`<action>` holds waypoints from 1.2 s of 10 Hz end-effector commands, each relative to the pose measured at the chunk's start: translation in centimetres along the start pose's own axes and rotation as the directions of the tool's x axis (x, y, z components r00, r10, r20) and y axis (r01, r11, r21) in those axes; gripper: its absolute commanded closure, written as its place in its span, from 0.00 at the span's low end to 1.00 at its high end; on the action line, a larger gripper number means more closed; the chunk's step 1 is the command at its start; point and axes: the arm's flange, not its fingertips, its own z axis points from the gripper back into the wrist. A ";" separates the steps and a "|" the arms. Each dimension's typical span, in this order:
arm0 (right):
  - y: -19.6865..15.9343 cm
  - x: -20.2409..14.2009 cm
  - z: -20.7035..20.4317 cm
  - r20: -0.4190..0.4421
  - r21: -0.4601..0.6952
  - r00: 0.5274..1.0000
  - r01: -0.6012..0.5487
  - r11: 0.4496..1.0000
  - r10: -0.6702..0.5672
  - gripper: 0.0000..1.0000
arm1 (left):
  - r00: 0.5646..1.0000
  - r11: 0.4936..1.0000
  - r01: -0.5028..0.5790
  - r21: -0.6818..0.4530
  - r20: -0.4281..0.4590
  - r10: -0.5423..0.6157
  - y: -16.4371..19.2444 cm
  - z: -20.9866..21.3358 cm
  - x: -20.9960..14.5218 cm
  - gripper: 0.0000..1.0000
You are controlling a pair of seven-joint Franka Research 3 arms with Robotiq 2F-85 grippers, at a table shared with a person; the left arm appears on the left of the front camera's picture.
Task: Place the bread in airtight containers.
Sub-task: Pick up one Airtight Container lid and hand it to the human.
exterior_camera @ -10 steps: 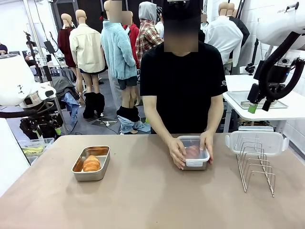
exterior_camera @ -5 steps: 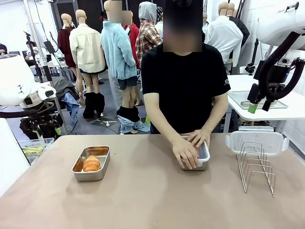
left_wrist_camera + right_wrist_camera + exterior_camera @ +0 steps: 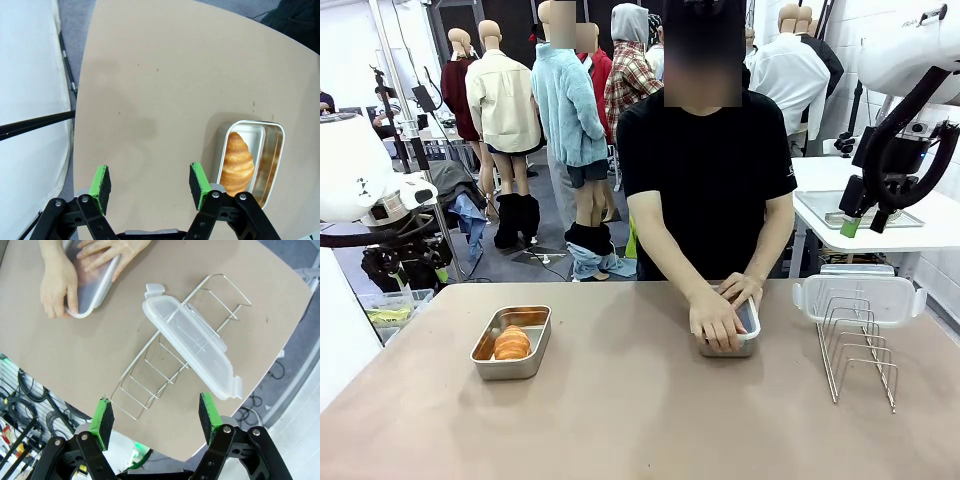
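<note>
One croissant (image 3: 511,343) lies uncovered in the open tin (image 3: 510,370) on the robot's left of the table (image 3: 640,425). The other tin (image 3: 740,351) sits mid-table under the person's hands (image 3: 718,320). A second ago those hands flanked it and the pastry showed through the clear lid (image 3: 97,280); now they lie on top, pressing it down. I judge that container nearly sealed, leaving the left one to cover. The spare lid (image 3: 858,297) leans on the wire rack (image 3: 860,370) at the right. The left claw (image 3: 150,180) hangs above bare table just beside the open tin, jaws wide, holding nothing. The right claw (image 3: 156,415) hovers over rack and spare lid, equally wide and empty.
</note>
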 end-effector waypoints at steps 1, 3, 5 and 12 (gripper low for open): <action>0.1 0.5 -0.1 0.014 0.019 1.000 0.018 1.000 -0.018 0.15 | 1.000 1.000 -0.001 0.000 0.000 0.001 0.1 0.1 0.0 0.18; 0.1 0.5 -0.1 0.014 0.019 1.000 0.018 1.000 -0.018 0.15 | 1.000 1.000 -0.001 0.000 0.000 0.001 0.1 0.1 0.0 0.18; 0.1 0.5 -0.1 0.014 0.019 1.000 0.018 1.000 -0.018 0.15 | 1.000 1.000 -0.001 0.000 0.000 0.001 0.1 0.1 0.0 0.18; 0.1 0.5 -0.1 0.014 0.019 1.000 0.018 1.000 -0.018 0.15 | 1.000 1.000 -0.001 0.000 0.000 0.001 0.1 0.1 0.0 0.18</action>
